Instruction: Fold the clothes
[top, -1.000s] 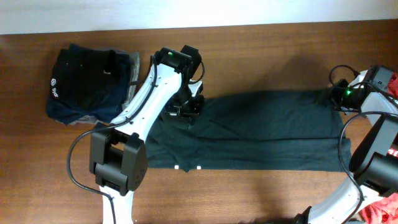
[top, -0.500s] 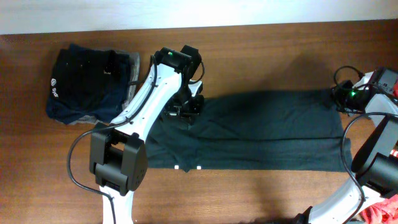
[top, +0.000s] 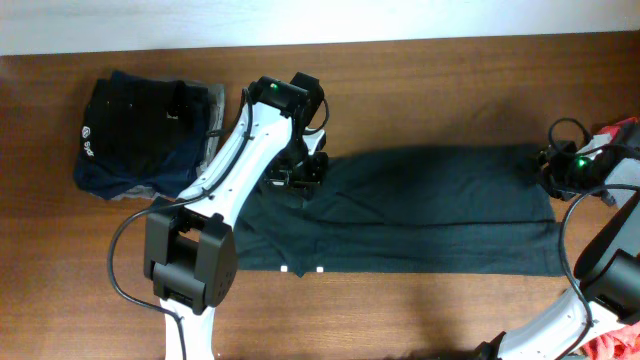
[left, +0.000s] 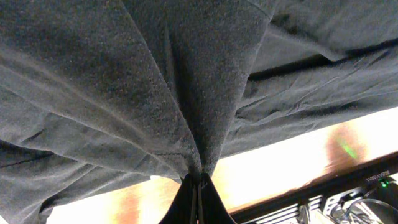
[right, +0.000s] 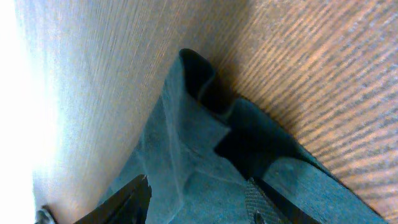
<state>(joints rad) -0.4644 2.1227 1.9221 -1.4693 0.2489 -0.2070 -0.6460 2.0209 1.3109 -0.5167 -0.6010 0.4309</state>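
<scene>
One stack of folded clothes (top: 140, 135) lies well left of my left gripper (left: 196, 188). That arm stretches out over the table (top: 420, 90), gripper pinched tight on a gather of the one dark green shirt (top: 430, 210), which spreads flat to its right. My right gripper (right: 198, 199) sits low at the shirt's far corner, fingers spread wide, clamping nothing.

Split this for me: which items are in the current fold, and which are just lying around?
In the job:
dark green garment, spread out
left gripper, shut on its fabric
right gripper, open at its right corner

Lying about:
folded dark clothes stack, far left
red cloth, right edge
</scene>
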